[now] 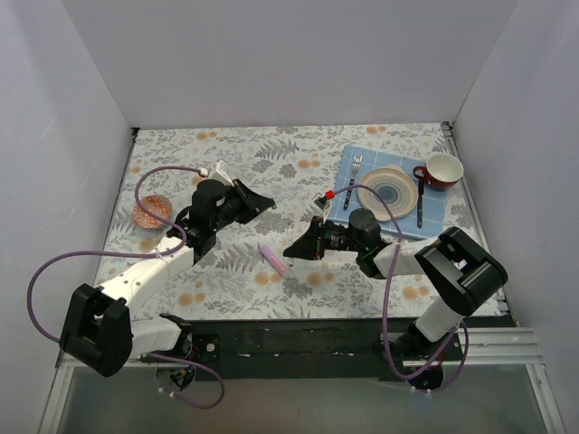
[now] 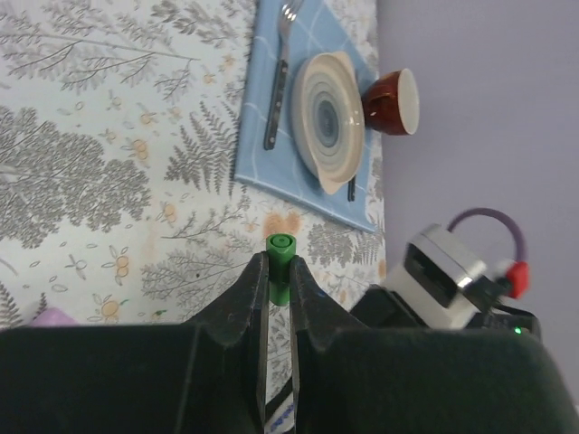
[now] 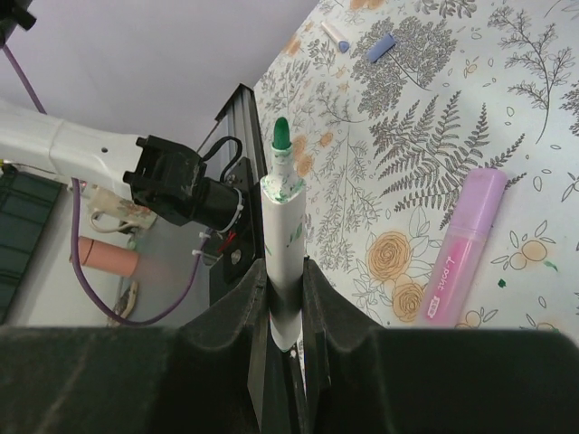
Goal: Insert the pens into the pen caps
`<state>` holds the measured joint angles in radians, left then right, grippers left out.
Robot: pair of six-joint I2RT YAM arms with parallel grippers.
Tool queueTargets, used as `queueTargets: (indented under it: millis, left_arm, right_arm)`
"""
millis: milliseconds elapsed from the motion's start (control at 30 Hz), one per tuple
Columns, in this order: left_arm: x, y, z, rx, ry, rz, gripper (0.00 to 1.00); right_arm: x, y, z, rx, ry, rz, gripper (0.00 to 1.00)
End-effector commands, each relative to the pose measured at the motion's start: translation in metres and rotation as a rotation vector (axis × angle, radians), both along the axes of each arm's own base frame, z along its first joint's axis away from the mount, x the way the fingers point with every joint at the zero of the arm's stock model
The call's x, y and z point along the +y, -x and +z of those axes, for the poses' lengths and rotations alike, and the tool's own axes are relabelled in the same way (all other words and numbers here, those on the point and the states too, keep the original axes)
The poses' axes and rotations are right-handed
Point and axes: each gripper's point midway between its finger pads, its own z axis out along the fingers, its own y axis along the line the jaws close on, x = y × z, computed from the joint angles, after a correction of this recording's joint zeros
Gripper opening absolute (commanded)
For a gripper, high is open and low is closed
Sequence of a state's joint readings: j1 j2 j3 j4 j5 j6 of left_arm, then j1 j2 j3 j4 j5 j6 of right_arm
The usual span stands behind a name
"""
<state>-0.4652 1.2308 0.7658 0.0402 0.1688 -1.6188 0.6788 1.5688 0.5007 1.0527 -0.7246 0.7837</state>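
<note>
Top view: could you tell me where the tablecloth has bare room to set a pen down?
Bare cloth runs along the back wall, from the left corner to the blue mat. Another lies between the pink pen and the front rail. Crowded: the mat, and the middle between left gripper and right gripper.

The black left gripper [image 2: 278, 271] holds a green cap [image 2: 281, 246]. The black right gripper [image 3: 283, 268] holds a white pen [image 3: 284, 212], green-tipped; near it, a pink-lilac pen [image 3: 466, 249] lies on grey-fern, orange-flowered cloth [image 3: 425, 136].
</note>
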Motion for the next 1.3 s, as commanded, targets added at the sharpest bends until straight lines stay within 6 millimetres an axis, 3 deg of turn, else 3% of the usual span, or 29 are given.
queueTargets:
  millis: [0,600,1267]
  left_arm:
    - [-0.011,0.011,0.041,-0.172,0.081,-0.089,0.00]
    - [-0.019,0.036,0.043,-0.256,0.076,-0.212,0.00]
    - [-0.018,0.032,0.034,-0.283,0.029,-0.201,0.00]
  right_arm:
    - [0.015,-0.006,0.019,-0.012,-0.085,0.039,0.01]
    - [0.034,-0.017,0.023,-0.002,-0.101,0.051,0.01]
    - [0.033,-0.009,0.019,0.011,-0.085,0.051,0.01]
